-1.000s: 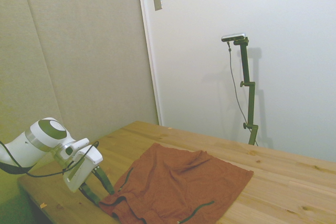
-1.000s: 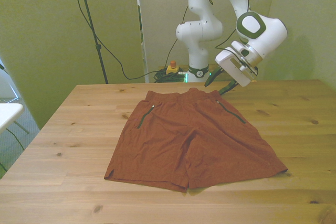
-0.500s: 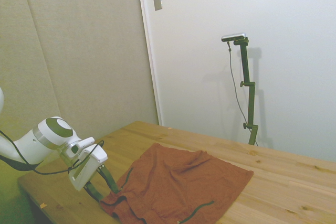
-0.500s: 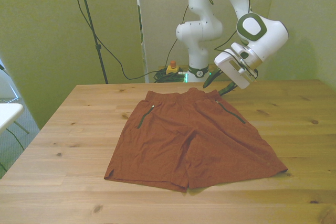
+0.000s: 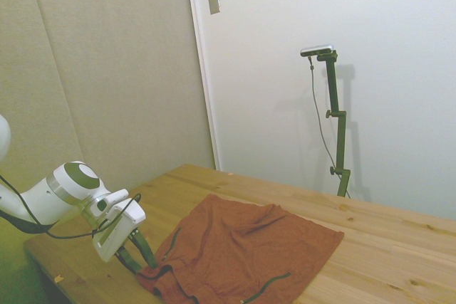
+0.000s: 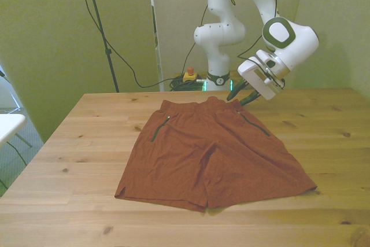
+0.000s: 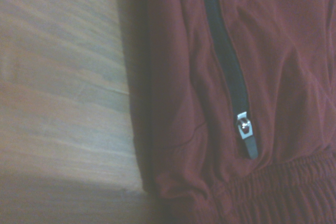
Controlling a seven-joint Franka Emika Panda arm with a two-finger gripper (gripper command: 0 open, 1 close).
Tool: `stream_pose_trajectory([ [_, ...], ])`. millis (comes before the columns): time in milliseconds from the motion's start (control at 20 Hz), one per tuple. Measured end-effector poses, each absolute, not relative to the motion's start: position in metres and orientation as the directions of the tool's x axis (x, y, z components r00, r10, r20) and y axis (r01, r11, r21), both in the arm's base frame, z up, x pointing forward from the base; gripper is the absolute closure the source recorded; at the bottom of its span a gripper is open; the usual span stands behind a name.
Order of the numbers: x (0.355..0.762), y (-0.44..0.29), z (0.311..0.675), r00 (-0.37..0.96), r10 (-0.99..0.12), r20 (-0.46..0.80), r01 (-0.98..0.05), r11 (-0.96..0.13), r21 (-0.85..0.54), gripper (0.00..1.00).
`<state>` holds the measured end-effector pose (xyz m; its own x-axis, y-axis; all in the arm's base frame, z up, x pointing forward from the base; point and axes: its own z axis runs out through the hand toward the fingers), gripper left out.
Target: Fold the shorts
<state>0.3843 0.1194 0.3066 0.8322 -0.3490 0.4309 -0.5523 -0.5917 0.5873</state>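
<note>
Shorts: I see them spread flat on the desk, unfolded, waistband toward the far edge and both legs toward the near edge. They lie a little right of middle in the front view.

Gripper: it hovers just above the waistband corner on the front view's right, tilted down toward the cloth. In the side view the gripper sits right at the cloth's near end.

Fingers: I read them as released, spread a little apart with nothing between them. Whether the tips already touch the fabric I cannot tell.

Wrist view: I get the shorts' side edge against bare wood, a dark zip with its silver pull, and the gathered waistband close by. That puts me over the pocket corner.

Step in hand: the approach to the first grasp, as I judge it. No fold is made yet.

Next move: I would lower onto the waistband corner and pinch the cloth, taking both layers if I can. Then lift it clear and carry it across toward the opposite side.

Watch for: a thin pinch that slips, or the desk stopping the fingers before they bite.
</note>
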Motion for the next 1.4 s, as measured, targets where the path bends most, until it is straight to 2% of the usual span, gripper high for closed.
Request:
stream_pose_trajectory([
  [750, 0.379, 0.134, 0.297, 0.844, -0.34, 0.415, -0.533, -0.62, 0.576, 1.0],
  [1100, 0.366, 0.158, 0.32, 0.813, -0.414, 0.409, -0.574, -0.689, 0.443, 1.0],
  [1400, 0.365, 0.138, 0.372, 0.763, -0.54, 0.355, -0.636, -0.727, 0.26, 1.0],
])
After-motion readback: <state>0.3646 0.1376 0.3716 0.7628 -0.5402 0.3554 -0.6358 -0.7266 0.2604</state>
